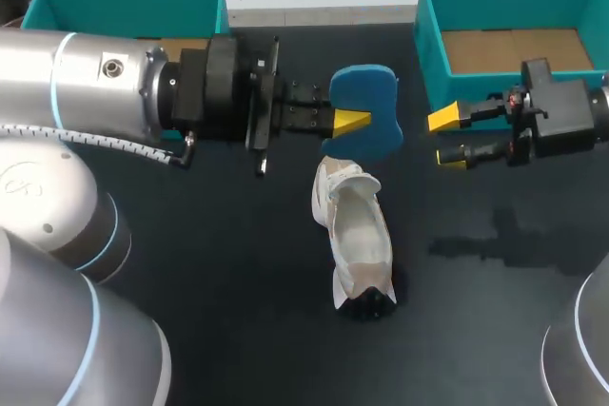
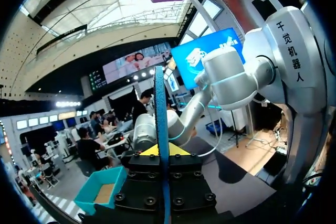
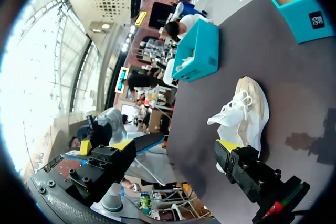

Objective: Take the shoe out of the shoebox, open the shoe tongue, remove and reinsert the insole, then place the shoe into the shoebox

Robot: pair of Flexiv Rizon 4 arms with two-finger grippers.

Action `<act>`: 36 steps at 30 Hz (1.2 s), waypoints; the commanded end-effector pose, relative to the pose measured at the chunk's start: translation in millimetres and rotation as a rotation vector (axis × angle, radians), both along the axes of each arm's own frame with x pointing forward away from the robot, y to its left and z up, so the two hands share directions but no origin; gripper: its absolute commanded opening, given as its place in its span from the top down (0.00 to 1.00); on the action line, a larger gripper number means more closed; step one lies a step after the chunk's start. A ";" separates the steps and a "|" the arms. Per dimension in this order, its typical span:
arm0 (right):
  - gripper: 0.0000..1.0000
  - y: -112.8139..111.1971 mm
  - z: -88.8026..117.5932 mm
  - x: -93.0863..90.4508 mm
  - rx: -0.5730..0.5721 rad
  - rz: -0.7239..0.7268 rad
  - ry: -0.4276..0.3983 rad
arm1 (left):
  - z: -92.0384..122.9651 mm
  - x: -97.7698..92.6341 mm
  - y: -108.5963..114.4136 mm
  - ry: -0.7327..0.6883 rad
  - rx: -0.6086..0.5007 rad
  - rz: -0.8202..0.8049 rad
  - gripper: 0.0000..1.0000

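Clamping the flat, rounded blue insole [image 1: 373,92], left hand [image 1: 350,122] hovers; right hand [image 1: 446,138] splayed.

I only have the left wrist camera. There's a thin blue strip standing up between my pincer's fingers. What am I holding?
Observer: The blue insole, edge-on to you; the head view shows its flat face, clamped in the left pincer.
Operator: Where's the shoe? I don't see it.
Observer: The white shoe lies on the dark table, nearer the robot than the insole.
Operator: And the right pincer?
Observer: The right pincer is open and empty, off to the insole's side.
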State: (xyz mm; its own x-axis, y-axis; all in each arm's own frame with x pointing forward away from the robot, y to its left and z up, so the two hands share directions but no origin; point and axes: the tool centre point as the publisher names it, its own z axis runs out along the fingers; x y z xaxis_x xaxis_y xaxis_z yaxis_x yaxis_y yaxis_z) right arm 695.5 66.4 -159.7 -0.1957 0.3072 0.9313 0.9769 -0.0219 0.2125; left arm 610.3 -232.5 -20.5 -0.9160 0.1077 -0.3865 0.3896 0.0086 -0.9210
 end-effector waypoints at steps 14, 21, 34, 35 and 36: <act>0.00 1.7 -0.7 1.0 -0.001 0.000 0.000 | -51.1 12.3 19.7 -0.968 -0.168 -0.022 1.00; 0.00 1.7 -0.7 1.0 -0.001 0.000 0.000 | -56.2 15.5 25.2 -1.234 -0.177 -0.078 1.00; 0.00 1.7 -0.7 1.0 -0.001 0.000 0.000 | -58.9 12.5 25.9 -1.071 -0.148 -0.029 1.00; 0.00 1.7 -0.7 1.0 -0.001 0.000 0.000 | -58.9 12.5 25.9 -1.071 -0.148 -0.029 1.00; 0.00 1.7 -0.7 1.0 -0.001 0.000 0.000 | -58.9 12.5 25.9 -1.071 -0.148 -0.029 1.00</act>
